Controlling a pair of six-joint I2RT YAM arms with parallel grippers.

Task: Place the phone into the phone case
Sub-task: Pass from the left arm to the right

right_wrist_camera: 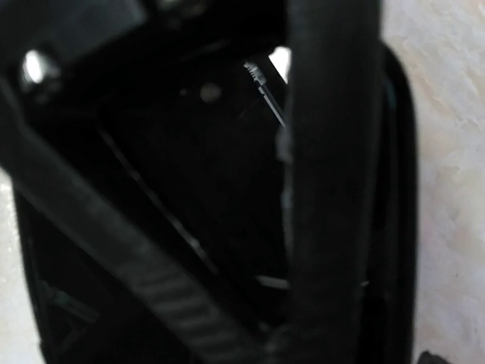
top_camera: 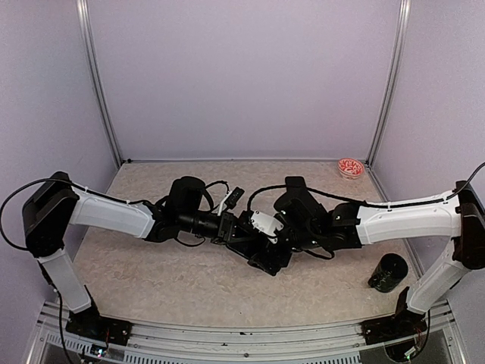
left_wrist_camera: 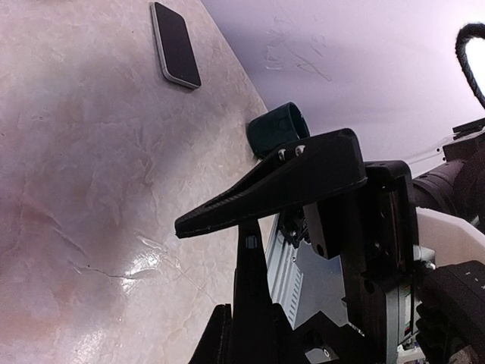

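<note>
The phone, a dark slab with a silver rim, lies flat on the table in the left wrist view, well away from both grippers. It does not show in the top view. The black phone case stands edge-on between the fingers of my left gripper, which is shut on it. From above, the case hangs at the table's middle, where my left gripper and right gripper meet. My right gripper is open wide. Its fingers sit right over the dark case, which fills that view.
A black cylinder stands at the front right, also seen as the cylinder from the left wrist. A small red-patterned dish sits in the back right corner. Lilac walls close three sides; a metal rail runs along the near edge.
</note>
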